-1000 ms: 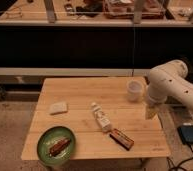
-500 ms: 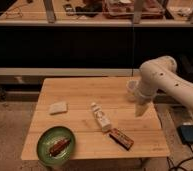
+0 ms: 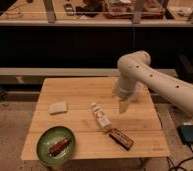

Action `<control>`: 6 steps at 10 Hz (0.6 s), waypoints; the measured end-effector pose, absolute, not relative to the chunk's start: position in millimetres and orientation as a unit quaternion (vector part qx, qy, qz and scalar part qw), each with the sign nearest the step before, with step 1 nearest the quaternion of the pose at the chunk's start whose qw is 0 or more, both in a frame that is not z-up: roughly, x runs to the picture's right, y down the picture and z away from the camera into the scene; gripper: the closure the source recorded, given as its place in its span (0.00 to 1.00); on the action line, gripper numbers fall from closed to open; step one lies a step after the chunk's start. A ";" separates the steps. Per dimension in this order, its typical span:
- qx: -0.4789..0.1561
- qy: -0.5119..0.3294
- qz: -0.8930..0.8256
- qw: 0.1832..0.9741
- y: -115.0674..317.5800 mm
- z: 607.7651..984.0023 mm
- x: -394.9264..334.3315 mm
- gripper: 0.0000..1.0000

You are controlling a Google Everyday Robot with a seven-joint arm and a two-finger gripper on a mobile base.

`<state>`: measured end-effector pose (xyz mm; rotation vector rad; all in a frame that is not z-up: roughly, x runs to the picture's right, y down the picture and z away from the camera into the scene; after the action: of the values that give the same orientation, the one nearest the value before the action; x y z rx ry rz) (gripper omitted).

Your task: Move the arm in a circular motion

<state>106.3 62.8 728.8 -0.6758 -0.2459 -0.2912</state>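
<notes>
The cream-white arm (image 3: 155,80) of thick tubular segments with small dark dots reaches in from the right edge over the wooden table (image 3: 80,90). Its rounded joint bends down above the table's right half. The tapering beige gripper (image 3: 123,106) at its tip points down, well above the tabletop, right of a small white bottle (image 3: 100,117) lying on the table. It holds nothing that I can see.
A green plate (image 3: 45,150) with brown food sits at the table's front left. A pale sponge (image 3: 58,107) lies at the left, a brown snack bar (image 3: 121,139) at the front right. A dark counter with shelves stands behind. A blue-grey box (image 3: 191,134) lies on the floor at right.
The arm has swung steadily left over the table, from the right edge toward the middle. It now covers the white cup that stood at the right rear. The tip has come closer to the bottle.
</notes>
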 end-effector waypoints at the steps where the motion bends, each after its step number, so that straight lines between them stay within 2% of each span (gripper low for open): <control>1: -0.333 -0.125 -0.156 0.921 57.4 733.8 90.7 0.35; 6: -0.342 -0.161 -0.192 0.906 37.1 753.2 33.9 0.35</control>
<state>33.9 37.1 753.2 -0.7068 -0.3317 -0.3974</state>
